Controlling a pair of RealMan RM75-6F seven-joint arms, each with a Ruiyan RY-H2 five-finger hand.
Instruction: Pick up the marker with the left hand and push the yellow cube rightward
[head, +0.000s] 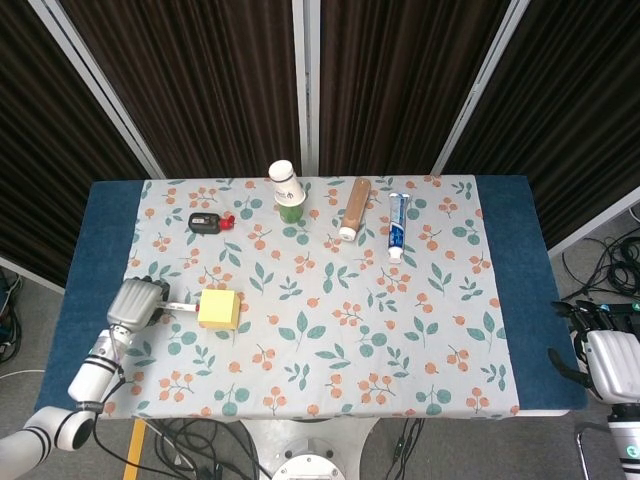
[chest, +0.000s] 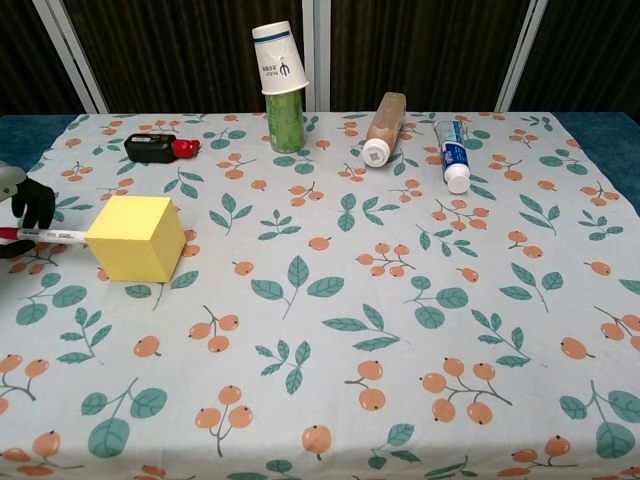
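Note:
The yellow cube (head: 219, 308) (chest: 137, 237) sits on the floral cloth at the table's left side. My left hand (head: 137, 302) (chest: 22, 212) holds the white marker (head: 181, 306) (chest: 52, 236) level, pointing right. The marker's tip reaches the cube's left face and is hidden against it. My right hand (head: 610, 360) stays off the table's right edge, away from everything; its fingers are hard to make out.
At the back stand a green can topped with an upturned paper cup (head: 285, 186) (chest: 281, 63), a lying brown bottle (head: 352, 207), a toothpaste tube (head: 397, 224) and a small black and red object (head: 208, 221). Blue table edge (head: 100, 230) borders the cloth.

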